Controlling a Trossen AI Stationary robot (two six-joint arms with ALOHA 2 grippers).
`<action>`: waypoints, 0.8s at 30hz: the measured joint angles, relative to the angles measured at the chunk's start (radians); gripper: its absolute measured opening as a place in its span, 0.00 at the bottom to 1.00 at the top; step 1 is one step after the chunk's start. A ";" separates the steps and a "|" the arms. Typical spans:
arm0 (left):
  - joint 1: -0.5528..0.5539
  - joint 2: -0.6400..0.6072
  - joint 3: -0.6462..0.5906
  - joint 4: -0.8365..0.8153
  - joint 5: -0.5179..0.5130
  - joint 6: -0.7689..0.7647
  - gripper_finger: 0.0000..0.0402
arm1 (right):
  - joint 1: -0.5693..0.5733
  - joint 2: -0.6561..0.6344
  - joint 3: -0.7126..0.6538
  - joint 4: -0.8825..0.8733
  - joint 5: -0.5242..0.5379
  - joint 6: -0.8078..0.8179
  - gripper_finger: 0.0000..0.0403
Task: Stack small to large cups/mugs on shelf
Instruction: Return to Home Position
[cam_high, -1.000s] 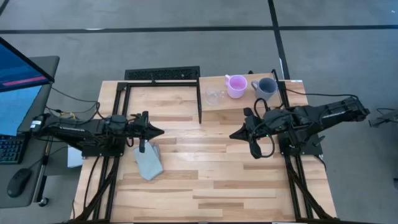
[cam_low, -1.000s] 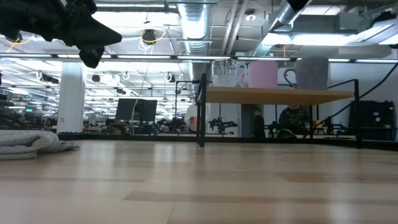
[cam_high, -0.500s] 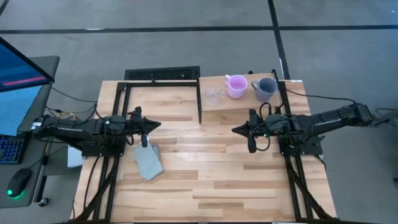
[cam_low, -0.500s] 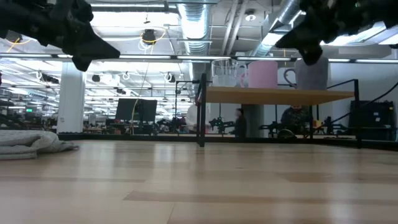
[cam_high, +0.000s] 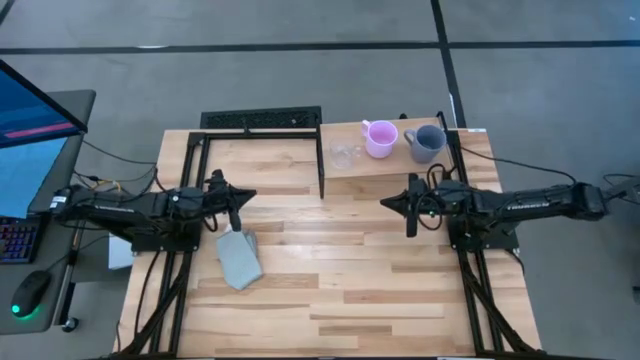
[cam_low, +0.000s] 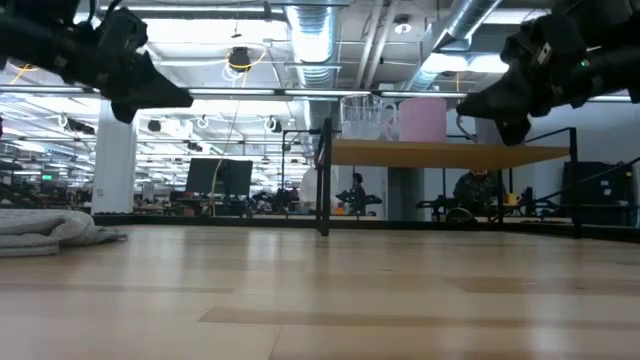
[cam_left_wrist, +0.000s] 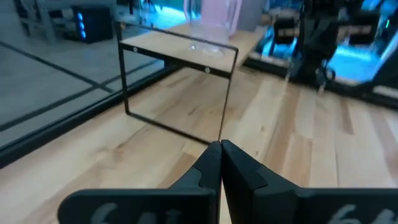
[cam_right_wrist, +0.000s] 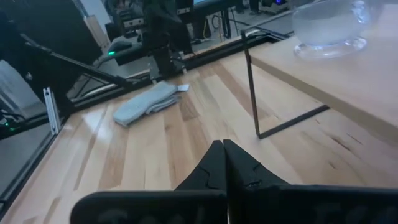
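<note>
Three vessels stand in a row on the shelf (cam_high: 395, 168) at the table's far right: the clear glass cup (cam_high: 345, 155), the pink mug (cam_high: 380, 138) and the blue-grey mug (cam_high: 427, 142). In the low view my right arm hides most of the blue-grey mug. My left gripper (cam_high: 250, 195) hovers shut over the table's left half, above the cloth. My right gripper (cam_high: 385, 203) hovers shut near the shelf's front edge, at about the height of the shelf top (cam_low: 430, 153). The right wrist view shows the glass cup (cam_right_wrist: 329, 25) on the shelf (cam_right_wrist: 323, 68).
A folded grey-blue cloth (cam_high: 238, 258) lies on the table's left half, below my left gripper. A black frame (cam_high: 260, 120) stands at the far edge, left of the shelf. The table's middle and near part show bare wood. People sit in the room behind the table.
My right gripper has come down to the height of the shelf top, and its arm has stretched out level, the tip shifting slightly toward the table's far right. My left gripper has drawn slightly toward the far left. Both have stayed shut.
</note>
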 joint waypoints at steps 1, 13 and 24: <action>0.000 -0.004 -0.033 0.055 0.001 0.000 0.00 | -0.009 -0.009 -0.008 0.001 -0.007 0.000 0.01; 0.002 -0.071 -0.217 0.245 -0.033 -0.058 0.00 | -0.163 -0.053 -0.019 -0.057 -0.152 -0.035 0.01; 0.002 -0.072 -0.217 0.200 -0.083 -0.072 0.00 | -0.304 -0.053 -0.022 -0.060 -0.207 -0.085 0.01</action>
